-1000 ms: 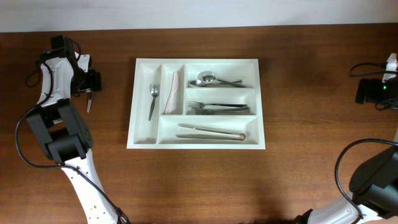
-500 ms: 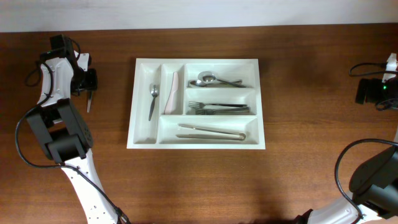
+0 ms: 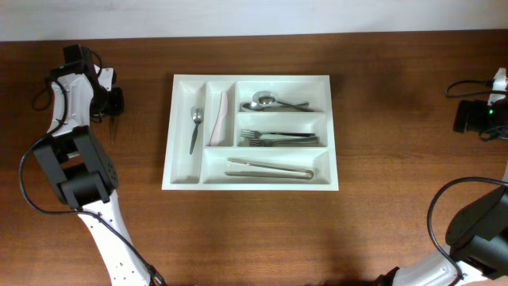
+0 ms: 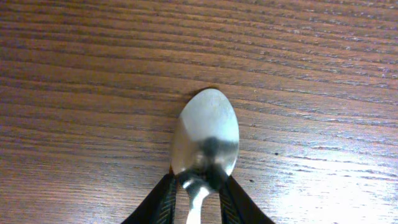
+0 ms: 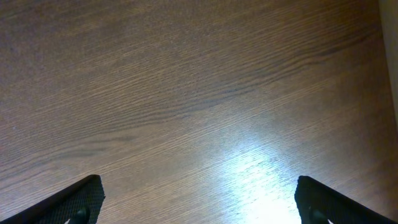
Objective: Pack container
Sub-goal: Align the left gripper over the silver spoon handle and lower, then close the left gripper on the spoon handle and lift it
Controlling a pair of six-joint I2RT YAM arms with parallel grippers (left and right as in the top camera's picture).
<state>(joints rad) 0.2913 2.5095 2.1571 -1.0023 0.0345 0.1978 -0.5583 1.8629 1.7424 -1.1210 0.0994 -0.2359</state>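
Note:
The white cutlery tray, the container [image 3: 178, 179], lies in the middle of the table. It holds a spoon [image 3: 195, 127] in its left narrow compartment, a pale utensil [image 3: 222, 116] in the narrow compartment beside it, spoons [image 3: 274, 102] in the top long one, forks [image 3: 278, 138] in the middle one and pale tongs [image 3: 270, 168] in the bottom one. My left gripper [image 3: 113, 107] is at the far left, apart from the tray. It is closing on the neck of a metal spoon [image 4: 205, 137], whose bowl is just over the wood between the fingers [image 4: 198, 208]. My right gripper [image 5: 199, 199] is open and empty.
The right arm [image 3: 476, 117] rests at the table's far right edge with cables beside it. The left arm's body [image 3: 75, 171] runs along the left side. Bare wood surrounds the tray on all sides.
The left gripper has stayed in place and the spoon's part showing below it in the overhead view is about as long as before. The right arm has not moved.

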